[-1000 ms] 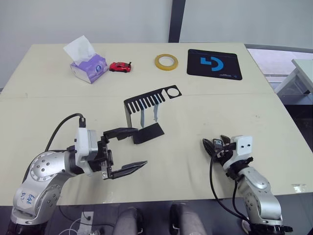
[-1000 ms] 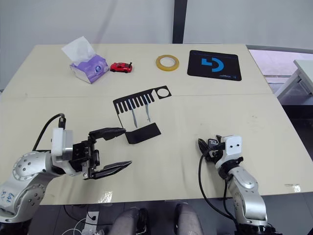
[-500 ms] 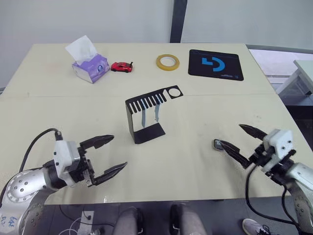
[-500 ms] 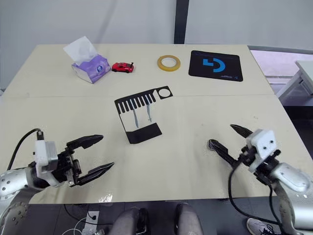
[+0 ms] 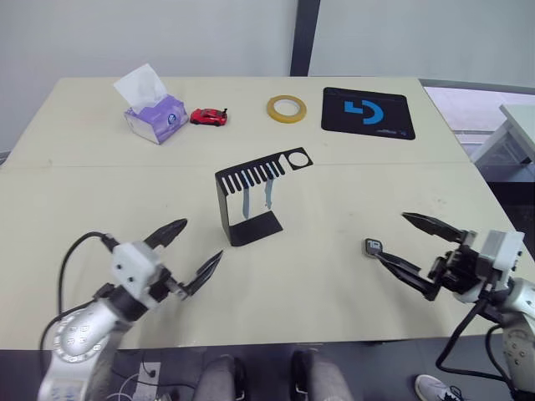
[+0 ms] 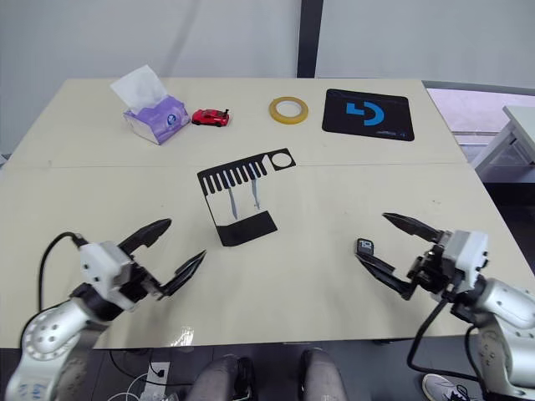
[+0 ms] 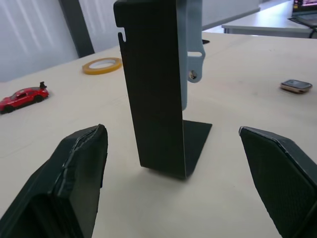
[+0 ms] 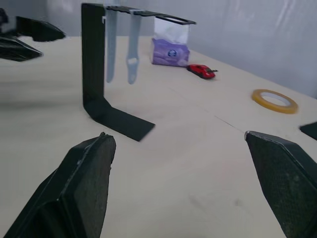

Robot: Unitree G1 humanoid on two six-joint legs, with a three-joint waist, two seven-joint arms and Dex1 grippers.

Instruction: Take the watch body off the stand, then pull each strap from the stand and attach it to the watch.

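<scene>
Lying flat on the cream table (image 5: pixel 100 175), the small dark-rimmed watch body (image 5: pixel 372 246) sits just beside the wide-open right end effector (image 5: pixel 418 253). The left end effector (image 5: pixel 191 254) — also spread wide — faces the thin black bent-metal stand (image 5: pixel 251 196), where two pale blue-grey straps (image 5: pixel 257 194) hang. A tug on either strap could tip the light, unheld stand.

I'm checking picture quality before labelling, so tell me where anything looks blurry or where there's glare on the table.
Left wrist view: the stand is sharp, its near fingers soft. Right wrist view: the straps are clear, the tissue box slightly soft. Left eye view: a pale sheen on the table at its near edge.
</scene>
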